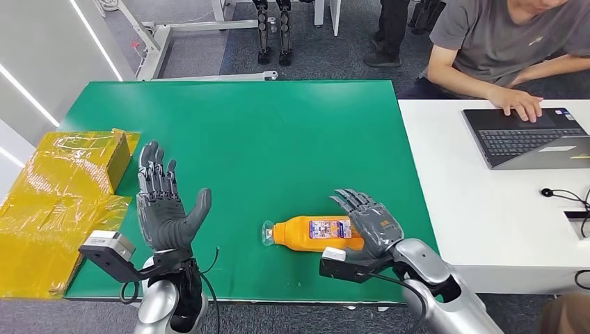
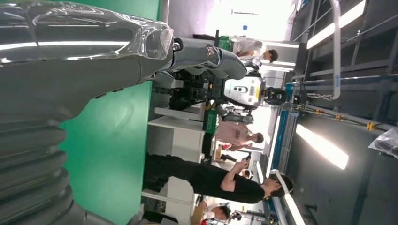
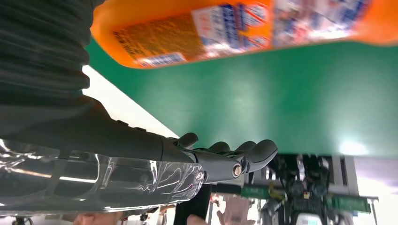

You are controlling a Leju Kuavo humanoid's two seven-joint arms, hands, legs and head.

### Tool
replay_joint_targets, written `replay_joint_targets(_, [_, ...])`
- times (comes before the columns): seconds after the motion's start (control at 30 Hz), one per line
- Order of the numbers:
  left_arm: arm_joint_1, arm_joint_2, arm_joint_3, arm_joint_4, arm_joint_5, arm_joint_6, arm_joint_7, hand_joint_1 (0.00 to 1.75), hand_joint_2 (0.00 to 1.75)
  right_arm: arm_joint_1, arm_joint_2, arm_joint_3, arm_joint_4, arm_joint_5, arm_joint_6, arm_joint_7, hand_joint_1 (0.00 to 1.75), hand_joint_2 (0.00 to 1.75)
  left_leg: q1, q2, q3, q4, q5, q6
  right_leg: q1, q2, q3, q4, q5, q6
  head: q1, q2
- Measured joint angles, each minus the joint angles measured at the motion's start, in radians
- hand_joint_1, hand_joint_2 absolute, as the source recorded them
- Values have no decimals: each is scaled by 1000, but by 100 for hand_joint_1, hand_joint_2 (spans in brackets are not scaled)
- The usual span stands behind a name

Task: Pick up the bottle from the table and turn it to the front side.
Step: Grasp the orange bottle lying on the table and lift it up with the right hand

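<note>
Down near the front edge of the green table (image 1: 278, 132), the orange bottle (image 1: 306, 233) is lying on its side, its clear cap end pointing toward the robot's left and its base toward the right hand (image 1: 369, 224). That hand is standing just at the bottle's base end, palm turned toward the bottle, its fingers (image 1: 351, 200) spread apart and reaching over the far side of the bottle rather than wrapping it; whether the palm is touching the base cannot be told, and nothing is being gripped. From the right wrist view the bottle (image 3: 244, 28) is showing blurred beside the thumb (image 3: 225, 161), with green table between them. A white and blue label is facing up on the bottle, with small print and a picture, but the writing is too small and blurred to read. The left hand (image 1: 163, 205) is hanging raised above the table, well apart from the bottle, palm open and fingers spread upright, holding nothing. Yellow taped cardboard (image 1: 66, 191) is lying at the table's left edge. A person's hand (image 1: 518, 103) is resting on a laptop (image 1: 529, 136) on the neighbouring white table (image 1: 473, 209).
</note>
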Motion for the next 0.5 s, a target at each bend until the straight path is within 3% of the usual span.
replay_joint_targets(0.3, [-27, 0, 0, 23, 27, 7, 0, 0, 175, -127, -97, 30, 80, -43, 178, -30, 0, 175, 0, 0, 0, 0, 1, 0, 0, 0, 0, 0, 0, 0, 0, 0])
replay_joint_targets(0.5, [-34, 0, -1, 30, 33, 14, 0, 0, 175, -181, -114, 64, 135, -57, 206, -35, 0, 175, 0, 0, 0, 0, 0, 0, 0, 0, 0, 1, 0, 0, 0, 0])
